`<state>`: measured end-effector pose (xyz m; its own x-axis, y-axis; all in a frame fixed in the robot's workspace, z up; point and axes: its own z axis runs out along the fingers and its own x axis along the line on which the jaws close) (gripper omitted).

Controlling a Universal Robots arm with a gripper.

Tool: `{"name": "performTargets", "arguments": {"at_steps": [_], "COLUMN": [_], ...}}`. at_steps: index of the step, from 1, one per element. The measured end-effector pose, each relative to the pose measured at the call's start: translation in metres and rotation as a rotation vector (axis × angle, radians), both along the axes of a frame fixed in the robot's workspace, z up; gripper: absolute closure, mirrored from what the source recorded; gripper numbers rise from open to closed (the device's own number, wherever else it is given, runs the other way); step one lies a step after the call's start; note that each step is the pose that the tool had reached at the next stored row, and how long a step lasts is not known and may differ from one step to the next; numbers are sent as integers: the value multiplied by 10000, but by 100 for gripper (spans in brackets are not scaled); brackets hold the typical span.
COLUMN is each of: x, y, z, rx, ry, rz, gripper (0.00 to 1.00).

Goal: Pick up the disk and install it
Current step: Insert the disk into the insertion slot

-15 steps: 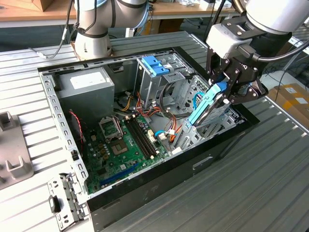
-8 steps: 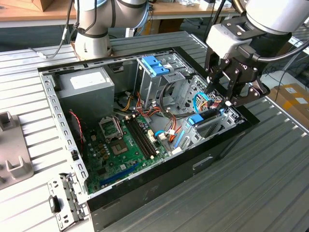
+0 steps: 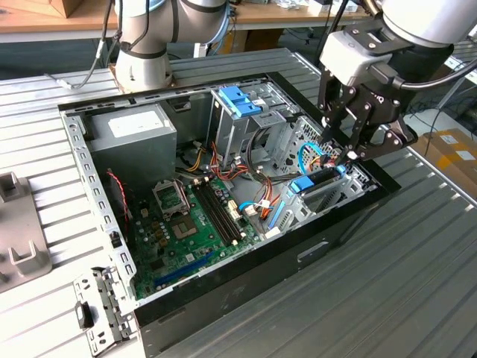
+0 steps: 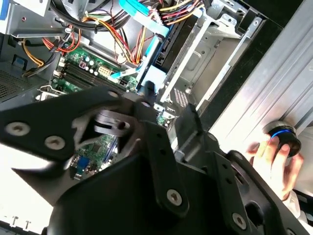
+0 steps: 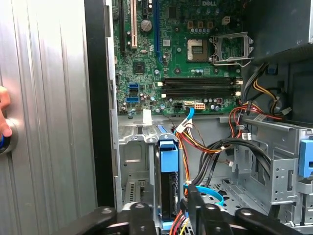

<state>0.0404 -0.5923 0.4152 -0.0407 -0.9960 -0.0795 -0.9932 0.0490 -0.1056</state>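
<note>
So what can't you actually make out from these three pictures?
- Whether the gripper is pinching the disk: in the exterior view its fingers hide the contact.
- The lower end of the disk in the first wrist view: dark gripper links cover it.
- What the hand is pressing in the second wrist view: the round object is half covered by the fingers.
- The circuit board in the second wrist view: the gripper body blocks much of it.

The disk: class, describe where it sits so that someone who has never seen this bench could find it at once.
Start from the open computer case lying on the slatted metal table. Go to its end at the exterior view's right, under the gripper. There the disk stands on edge in a metal bay beside the case wall: a dark slab with a light-blue end tab, unlike the blue bracket atop the upright cage.
</note>
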Motion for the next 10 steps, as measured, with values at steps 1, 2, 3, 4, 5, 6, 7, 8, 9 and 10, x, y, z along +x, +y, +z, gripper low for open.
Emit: {"name": "performTargets", "arguments": {"at_steps": [1,2,3,4,5,6,7,8,9,10], "x": [3,19,44,76,106,148,181,213,286,329], "y": [0,1,1,1,1,1,1,1,1,1], "z": [-1,-5,-14,-26,-36,-48,-57,-67,-81,-88], "rx": [-2,-3,-13,-23,-29,-40,-51,-61,-113,-224], "ry": [3,15,35,61,83,114,137,157,185,209], "rz": [0,-1,0,-2,-1,0,0,0,-1,-1], "gripper": [64,70,70,76,82,88,90,90,90,90]}}
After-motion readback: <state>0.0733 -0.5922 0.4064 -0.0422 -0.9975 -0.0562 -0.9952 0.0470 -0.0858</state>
